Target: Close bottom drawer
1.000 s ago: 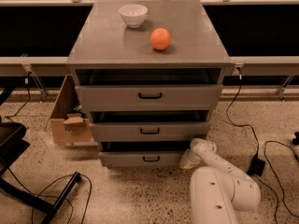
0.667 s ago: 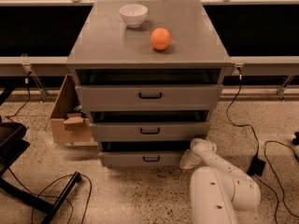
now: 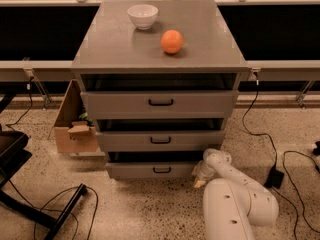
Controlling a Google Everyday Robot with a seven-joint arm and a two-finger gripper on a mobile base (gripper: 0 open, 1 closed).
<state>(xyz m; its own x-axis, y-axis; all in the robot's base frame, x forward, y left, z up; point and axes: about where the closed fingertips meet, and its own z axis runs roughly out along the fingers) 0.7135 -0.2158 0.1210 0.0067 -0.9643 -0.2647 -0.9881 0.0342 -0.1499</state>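
The bottom drawer (image 3: pixel 132 170) sits lowest in the grey cabinet (image 3: pixel 200 44), sticking out a bit. The gripper (image 3: pixel 200 176) is by its right end, wide open. It should push the front straight in, nearer the black handle (image 3: pixel 161 170).

Bottom drawer (image 3: pixel 135 170) ajar, hand (image 3: pixel 200 178) at its right front corner

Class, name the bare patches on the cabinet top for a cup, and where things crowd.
Free: cabinet top's front-left, before the white bowl, left of the orange; also its right edge. Crowded: the tool beside the bottom drawer's right end.
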